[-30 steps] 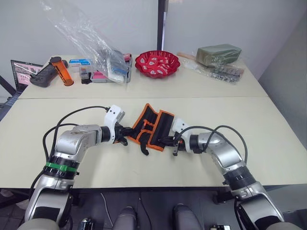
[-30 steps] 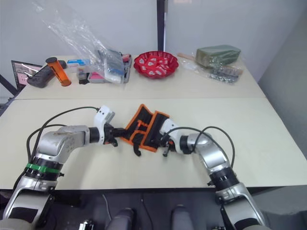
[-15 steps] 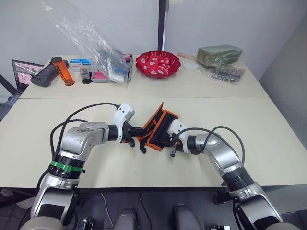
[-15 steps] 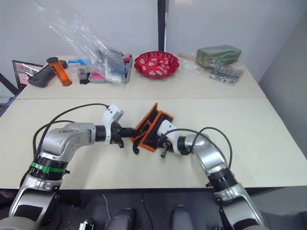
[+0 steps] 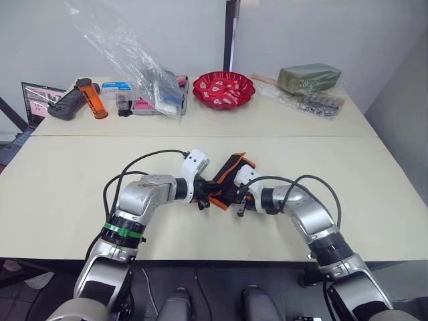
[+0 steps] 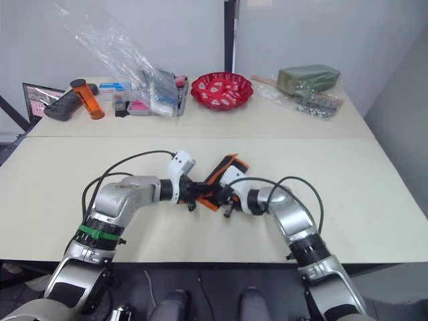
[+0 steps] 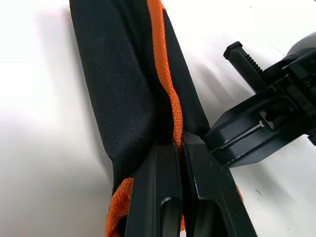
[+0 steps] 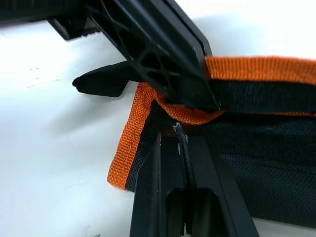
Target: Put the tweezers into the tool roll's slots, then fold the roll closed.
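Note:
The tool roll (image 5: pixel 232 173), black with orange edging, lies folded over on itself at the middle of the near table. My left gripper (image 5: pixel 204 198) is shut on its orange edge, and in the left wrist view its fingers (image 7: pixel 163 197) pinch that edging (image 7: pixel 164 84). Right beside it, my right gripper (image 5: pixel 231 196) is shut on the roll's lower layer (image 8: pixel 266 153), with the two grippers almost touching. The left gripper's fingers (image 8: pixel 153 49) cross the right wrist view above the orange strip. The tweezers and the slots are hidden inside the fold.
The far table holds a red bowl (image 5: pixel 223 88), a clear plastic bag (image 5: pixel 127 60) over some boxes, an orange bottle (image 5: pixel 89 99), a laptop (image 5: pixel 39 99) and a green package (image 5: pixel 307 75). A seam (image 5: pixel 301 136) divides the two tables.
My left gripper has swung right, carrying the roll's left half up and over the right half. The roll went from lying open to folded nearly shut. The right gripper has held its place.

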### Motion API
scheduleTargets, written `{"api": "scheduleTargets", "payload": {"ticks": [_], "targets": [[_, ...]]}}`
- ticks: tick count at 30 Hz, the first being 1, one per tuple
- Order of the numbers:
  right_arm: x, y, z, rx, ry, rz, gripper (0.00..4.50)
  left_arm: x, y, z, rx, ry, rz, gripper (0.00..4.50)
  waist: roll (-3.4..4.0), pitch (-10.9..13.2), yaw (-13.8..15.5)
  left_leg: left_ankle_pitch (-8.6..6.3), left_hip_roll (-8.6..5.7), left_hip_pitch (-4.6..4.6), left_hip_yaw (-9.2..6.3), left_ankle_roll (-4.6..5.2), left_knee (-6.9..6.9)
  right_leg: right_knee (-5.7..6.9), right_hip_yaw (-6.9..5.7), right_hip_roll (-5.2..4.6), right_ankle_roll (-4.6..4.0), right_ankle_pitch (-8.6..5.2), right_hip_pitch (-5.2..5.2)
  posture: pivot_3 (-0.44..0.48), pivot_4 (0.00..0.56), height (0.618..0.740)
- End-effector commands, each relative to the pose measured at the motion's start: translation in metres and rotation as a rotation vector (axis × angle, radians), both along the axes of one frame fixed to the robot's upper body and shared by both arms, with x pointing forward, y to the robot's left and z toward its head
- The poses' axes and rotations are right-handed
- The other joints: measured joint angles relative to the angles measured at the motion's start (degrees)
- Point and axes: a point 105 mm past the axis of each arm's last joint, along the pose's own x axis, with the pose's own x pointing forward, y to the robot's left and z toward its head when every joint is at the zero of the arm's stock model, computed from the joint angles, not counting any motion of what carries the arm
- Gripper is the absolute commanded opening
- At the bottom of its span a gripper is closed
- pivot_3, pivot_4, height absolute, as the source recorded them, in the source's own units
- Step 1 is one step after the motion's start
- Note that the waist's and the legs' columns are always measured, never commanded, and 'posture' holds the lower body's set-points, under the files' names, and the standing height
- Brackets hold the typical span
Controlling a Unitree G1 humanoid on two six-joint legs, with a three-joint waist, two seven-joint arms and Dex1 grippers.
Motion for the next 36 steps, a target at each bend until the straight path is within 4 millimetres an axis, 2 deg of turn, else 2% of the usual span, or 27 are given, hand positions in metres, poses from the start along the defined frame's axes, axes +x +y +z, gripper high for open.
{"api": "scheduleTargets", "payload": {"ticks": [1, 7, 10, 15, 17, 20, 22, 26, 30, 34, 36], "targets": [[0.002, -0.004, 0.003, 0.0, 0.005, -0.02, 0.0, -0.011, -0.022, -0.003, -0.025, 0.02, -0.081, 0.04, 0.0, 0.0, 0.2, 0.01, -0.01, 0.0, 0.0, -0.01, 0.0, 0.0, 0.0, -0.01, 0.01, 0.0, 0.01, 0.0, 0.15, 0.74], [0.001, -0.007, -0.001, -0.006, 0.014, -0.03, 0.0, -0.019, -0.032, -0.01, -0.035, 0.061, -0.114, 0.04, 0.0, 0.0, 0.7, 0.03, -0.03, -0.01, 0.0, -0.05, 0.02, -0.01, -0.01, -0.04, 0.1, -0.03, 0.02, 0.0, 0.15, 0.74], [0.001, -0.009, 0.0, -0.009, 0.011, -0.03, 0.0, -0.024, -0.031, -0.021, -0.02, 0.094, -0.12, 0.04, -0.01, 0.0, 0.7, 0.03, -0.03, 0.0, 0.0, -0.06, 0.02, -0.02, -0.01, -0.04, 0.12, -0.03, 0.04, 0.0, 0.15, 0.74], [-0.001, -0.016, 0.022, 0.011, -0.043, -0.001, 0.0, -0.016, -0.016, -0.042, 0.066, 0.096, -0.062, 0.04, 0.0, 0.0, 1.1, 0.03, -0.07, -0.02, 0.0, -0.06, 0.05, -0.03, 0.0, -0.07, 0.33, -0.16, 0.05, 0.0, 0.15, 0.74], [-0.001, -0.022, 0.033, 0.019, -0.044, -0.009, 0.0, -0.015, -0.013, -0.044, 0.067, 0.089, -0.062, 0.04, 0.0, 0.0, 1.1, 0.04, -0.08, -0.03, 0.0, -0.07, 0.06, -0.05, 0.0, -0.07, 0.34, -0.15, 0.06, 0.0, 0.15, 0.74], [-0.003, -0.027, 0.037, -0.01, -0.05, 0.001, 0.0, -0.011, -0.01, -0.043, 0.062, 0.079, -0.053, 0.04, 0.0, 0.0, 1.1, 0.03, -0.07, -0.03, 0.0, -0.07, 0.05, -0.05, 0.0, -0.07, 0.35, -0.16, 0.07, 0.0, 0.15, 0.74], [-0.003, -0.027, 0.033, -0.012, -0.039, -0.004, 0.0, -0.007, -0.009, -0.037, 0.039, 0.073, -0.046, 0.04, -0.03, 0.0, 1.1, 0.03, -0.08, -0.01, 0.0, -0.06, 0.06, -0.07, 0.0, -0.08, 0.37, -0.17, 0.09, 0.0, 0.15, 0.74], [-0.002, -0.026, 0.013, -0.095, -0.023, -0.019, 0.0, -0.004, -0.01, -0.026, 0.0, 0.065, -0.049, 0.04, -0.03, 0.0, 1.1, 0.04, -0.07, 0.0, 0.0, -0.06, 0.05, -0.06, -0.01, -0.07, 0.39, -0.18, 0.09, 0.0, 0.15, 0.74], [-0.004, -0.018, 0.004, -0.104, 0.001, -0.023, 0.0, -0.01, -0.014, -0.01, -0.052, 0.06, -0.088, 0.04, -0.03, 0.0, 0.9, 0.04, -0.07, -0.03, 0.0, -0.07, 0.08, -0.05, 0.0, -0.07, 0.4, -0.17, 0.07, 0.0, 0.15, 0.74], [-0.003, -0.023, -0.008, -0.158, 0.042, -0.053, 0.0, -0.015, -0.016, -0.001, -0.057, 0.04, -0.127, 0.04, -0.03, 0.0, 0.5, 0.04, -0.06, -0.02, 0.0, -0.06, 0.05, -0.03, 0.0, -0.06, 0.39, -0.17, 0.05, 0.0, 0.15, 0.74], [-0.002, -0.026, -0.011, -0.17, 0.056, -0.069, 0.0, -0.019, -0.015, -0.003, -0.035, 0.04, -0.147, 0.04, -0.03, 0.0, 0.3, 0.04, -0.05, -0.01, 0.0, -0.06, 0.03, -0.03, -0.01, -0.06, 0.39, -0.17, 0.05, 0.0, 0.15, 0.74]]}}
